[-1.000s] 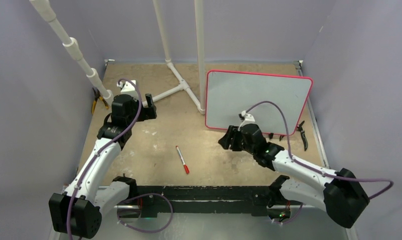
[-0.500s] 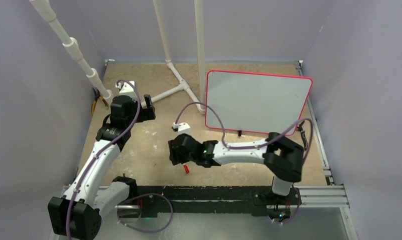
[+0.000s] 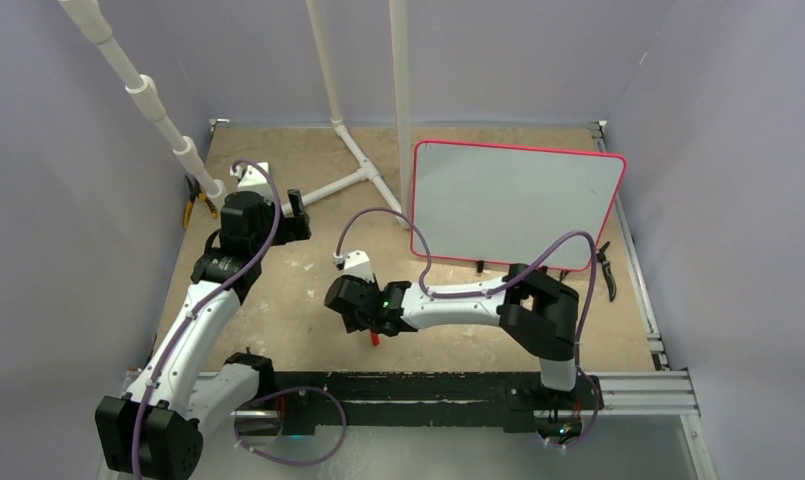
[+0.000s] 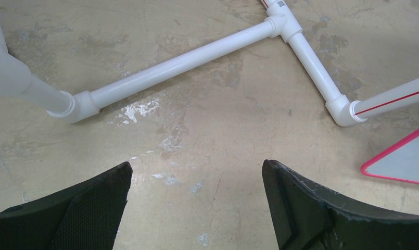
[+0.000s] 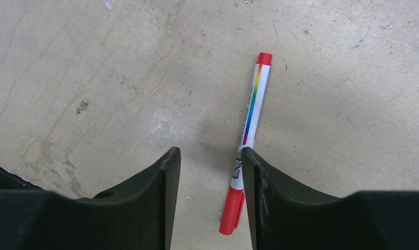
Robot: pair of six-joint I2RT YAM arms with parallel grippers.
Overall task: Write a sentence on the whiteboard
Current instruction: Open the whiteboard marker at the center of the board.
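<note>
The whiteboard (image 3: 518,205) stands upright at the back right, white with a red-pink frame; its corner shows in the left wrist view (image 4: 400,162). Its face looks blank, with no sentence visible. The marker (image 5: 252,114), white with a rainbow stripe and a red cap (image 5: 232,211), lies on the table. My right gripper (image 5: 210,156) is open low over it, the cap end between the jaws close to the right finger. From above, the right gripper (image 3: 351,308) hides most of the marker; only its red cap (image 3: 374,339) shows. My left gripper (image 4: 195,172) is open and empty over bare table (image 3: 298,212).
A white PVC pipe frame (image 3: 363,175) lies and rises at the back centre, also in the left wrist view (image 4: 197,57). A slanted white pipe (image 3: 143,100) stands at the left. A yellow-handled tool (image 3: 191,207) lies at the left edge, a black tool (image 3: 608,270) at the right.
My right arm swung left from in front of the whiteboard to the marker and settled low over it. The left arm barely moved.
</note>
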